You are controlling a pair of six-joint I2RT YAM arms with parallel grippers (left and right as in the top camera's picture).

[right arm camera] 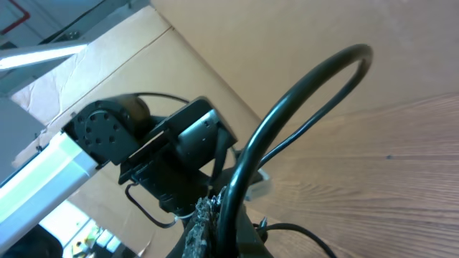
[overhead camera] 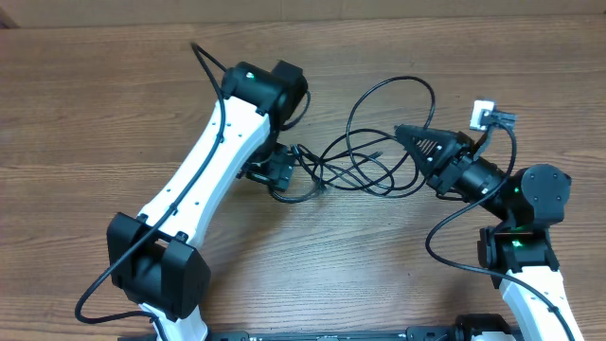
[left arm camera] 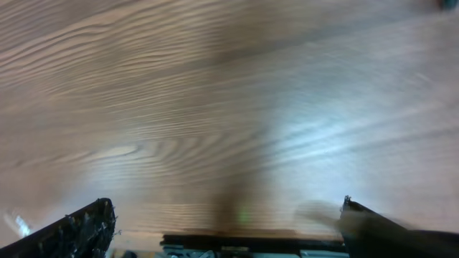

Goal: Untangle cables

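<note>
The cables [overhead camera: 352, 169] lie as a bunch of thin black loops at the table's middle, with one large loop reaching toward the back. My left gripper [overhead camera: 273, 178] sits at the bunch's left end. In the left wrist view its fingers [left arm camera: 226, 208] are wide apart over blurred bare wood, with nothing between them. My right gripper [overhead camera: 407, 135] is at the bunch's right side and is shut on a cable. In the right wrist view that cable [right arm camera: 272, 118] rises from the closed fingers [right arm camera: 222, 222] in a tall arc.
A small white camera is mounted on the right arm. Thicker black arm cables run along both arms. The left arm [right arm camera: 165, 143] shows in the right wrist view. A cardboard wall stands behind the wooden table [overhead camera: 312, 275].
</note>
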